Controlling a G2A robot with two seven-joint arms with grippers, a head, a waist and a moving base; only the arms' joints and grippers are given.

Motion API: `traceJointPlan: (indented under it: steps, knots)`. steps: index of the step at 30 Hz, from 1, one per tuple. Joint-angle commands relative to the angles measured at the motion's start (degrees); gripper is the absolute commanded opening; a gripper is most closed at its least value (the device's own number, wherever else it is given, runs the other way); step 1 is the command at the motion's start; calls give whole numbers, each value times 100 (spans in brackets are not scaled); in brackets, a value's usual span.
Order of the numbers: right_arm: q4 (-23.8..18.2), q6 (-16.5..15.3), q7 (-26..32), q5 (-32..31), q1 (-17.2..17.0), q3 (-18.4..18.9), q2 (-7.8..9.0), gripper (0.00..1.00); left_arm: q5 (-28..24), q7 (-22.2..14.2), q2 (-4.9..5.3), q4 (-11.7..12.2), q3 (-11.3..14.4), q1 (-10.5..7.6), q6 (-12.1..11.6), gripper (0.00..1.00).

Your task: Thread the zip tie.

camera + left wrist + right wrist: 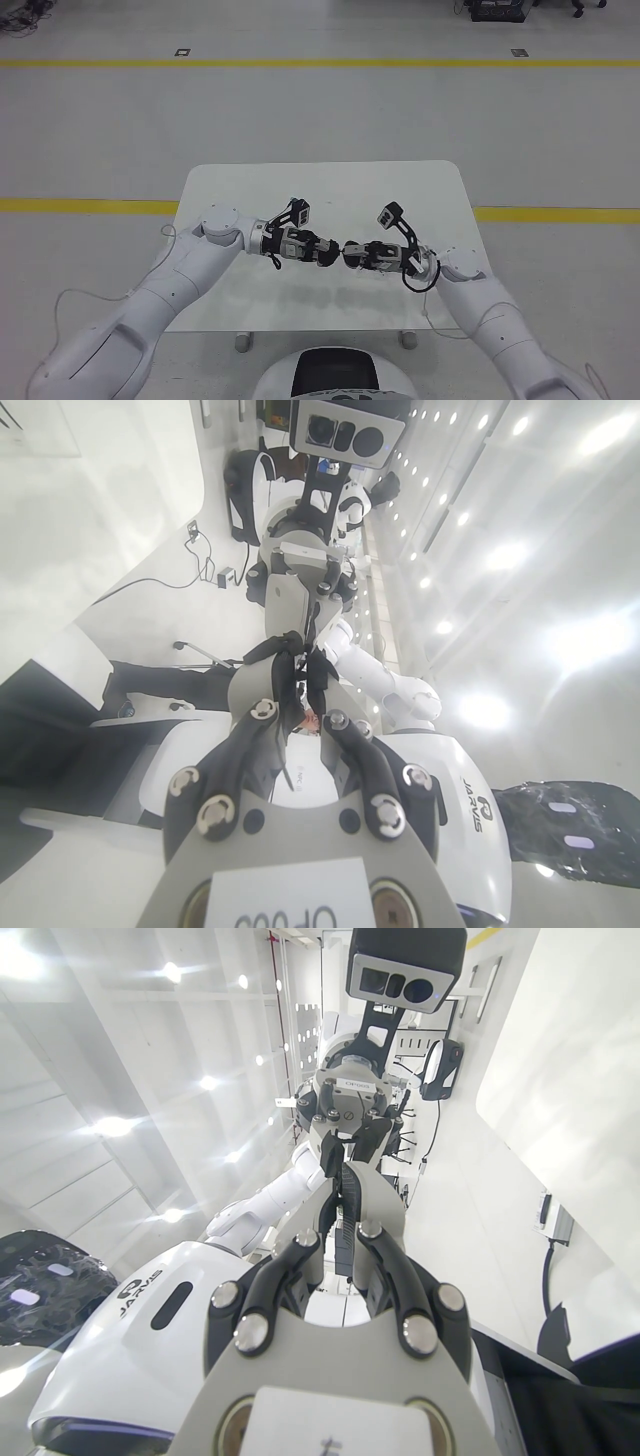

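Both arms meet tip to tip above the middle of the white table [230, 190]. My left gripper [334, 251] comes in from the left and my right gripper [351, 252] from the right, their tips almost touching. The zip tie [284, 757] is a thin black strand running back along one left finger. In the left wrist view my left gripper [299, 660] is shut on it with narrow jaws. A short piece of the zip tie [345, 1140] crosses between the left gripper's fingers in the right wrist view. My right gripper [341, 1178] is shut on the strap's other end.
The bare tabletop lies below both grippers, with its edges well away on all sides. A black cable loop [421, 276] hangs at the right wrist. Grey floor with yellow lines [320, 63] surrounds the table.
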Motion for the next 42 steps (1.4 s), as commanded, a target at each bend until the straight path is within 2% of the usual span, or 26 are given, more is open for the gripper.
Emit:
traceJointPlan:
  steps: [1, 27, 36, 40, 41, 42]
  knots:
    - [2, 0, -10, -10, -7, 7, -4, 0, -2, -5, -2, 7, 2, -3, -1, 9]
    - [89, 0, -3, -58, 37, -35, -60, 0, 10, -22, -16, 47, 12, -18, -11, 8]
    - [99, 0, -9, -65, 36, -24, -74, 0, 30, -4, -17, 29, 15, -12, -8, 5]
    - [112, 0, 4, -71, 35, -25, -79, 0, 41, -4, -18, 27, 20, -12, 0, 0]
    - [124, 0, 11, -74, 39, -27, -80, 2, 41, 0, -18, 28, 20, -12, -1, 0]
    - [136, 0, 13, -70, 43, -26, -80, 36, 38, 5, -18, 33, 16, -12, -4, 0]
